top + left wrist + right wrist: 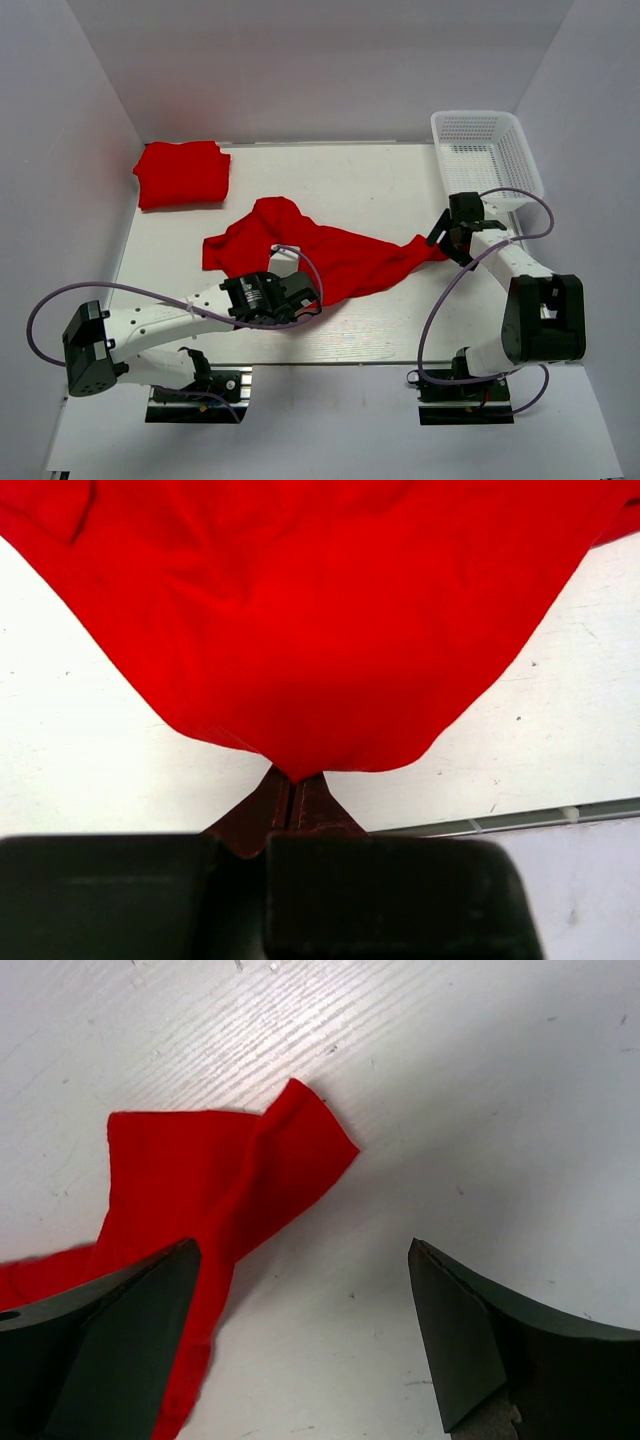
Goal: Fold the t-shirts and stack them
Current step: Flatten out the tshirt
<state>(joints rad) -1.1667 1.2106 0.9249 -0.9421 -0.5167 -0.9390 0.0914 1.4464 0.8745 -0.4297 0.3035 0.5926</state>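
Red loose t-shirt (330,255), near edge clamped in the left gripper (295,785). Jaws wide apart, the right gripper (303,1250) hangs over its far tip; basket (490,150) behind.

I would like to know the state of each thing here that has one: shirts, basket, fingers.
back shirt: folded, lying flat
middle shirt: unfolded, crumpled, near edge pinched
basket: upright, empty
left fingers: shut on middle shirt
right fingers: open, over that shirt's end
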